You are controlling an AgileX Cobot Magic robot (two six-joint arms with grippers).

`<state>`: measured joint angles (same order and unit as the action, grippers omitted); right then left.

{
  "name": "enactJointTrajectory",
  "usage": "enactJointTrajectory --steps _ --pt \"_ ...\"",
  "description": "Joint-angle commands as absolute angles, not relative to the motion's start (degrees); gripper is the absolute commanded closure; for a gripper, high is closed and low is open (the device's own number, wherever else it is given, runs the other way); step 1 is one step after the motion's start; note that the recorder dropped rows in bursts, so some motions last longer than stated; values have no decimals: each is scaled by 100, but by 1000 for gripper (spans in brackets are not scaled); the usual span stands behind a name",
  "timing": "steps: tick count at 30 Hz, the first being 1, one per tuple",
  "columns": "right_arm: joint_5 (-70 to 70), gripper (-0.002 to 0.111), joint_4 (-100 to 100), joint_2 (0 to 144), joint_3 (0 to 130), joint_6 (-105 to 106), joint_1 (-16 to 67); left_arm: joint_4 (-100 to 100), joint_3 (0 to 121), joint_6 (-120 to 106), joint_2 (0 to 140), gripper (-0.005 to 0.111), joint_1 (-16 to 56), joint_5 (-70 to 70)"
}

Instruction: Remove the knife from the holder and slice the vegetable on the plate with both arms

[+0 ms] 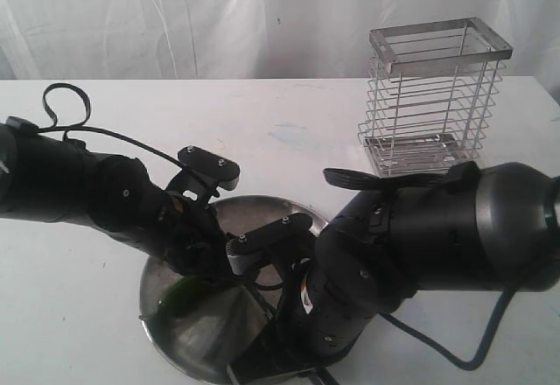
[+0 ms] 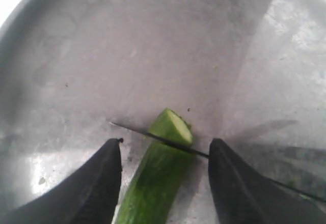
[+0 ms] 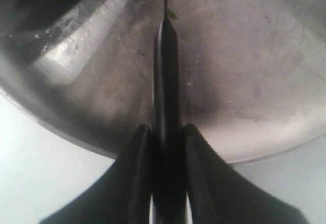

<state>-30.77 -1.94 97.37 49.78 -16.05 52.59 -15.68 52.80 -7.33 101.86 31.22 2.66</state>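
The green vegetable [image 2: 158, 178] lies on the steel plate [image 2: 153, 46], cut blunt end pointing away from the wrist. My left gripper [image 2: 167, 142] is open and straddles it, with a gap showing on one side. The black knife [image 3: 167, 56] is held by its handle in my right gripper [image 3: 167, 128], which is shut on it. Its thin blade [image 2: 175, 145] lies across the vegetable just behind the cut end. In the exterior view both arms crowd over the plate [image 1: 262, 203], and only a bit of the vegetable [image 1: 185, 297] shows. The wire holder [image 1: 433, 96] stands empty.
The holder stands at the back right of the white table [image 1: 87, 315], apart from both arms. The left arm [image 1: 105, 192] reaches in from the left, and the bulky right arm [image 1: 420, 236] covers the plate's right side. A black cable [image 1: 464, 350] trails at the front right.
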Motion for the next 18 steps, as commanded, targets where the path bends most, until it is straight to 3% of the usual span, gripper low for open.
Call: enactJointTrajectory --steps 1,18 --pt "-2981 108 -195 9674 5018 -1515 5262 -1523 5253 -772 10401 51 3158 410" --pt "-3021 108 -195 9674 5018 -1515 5262 -1155 5343 -772 9738 51 3158 793"
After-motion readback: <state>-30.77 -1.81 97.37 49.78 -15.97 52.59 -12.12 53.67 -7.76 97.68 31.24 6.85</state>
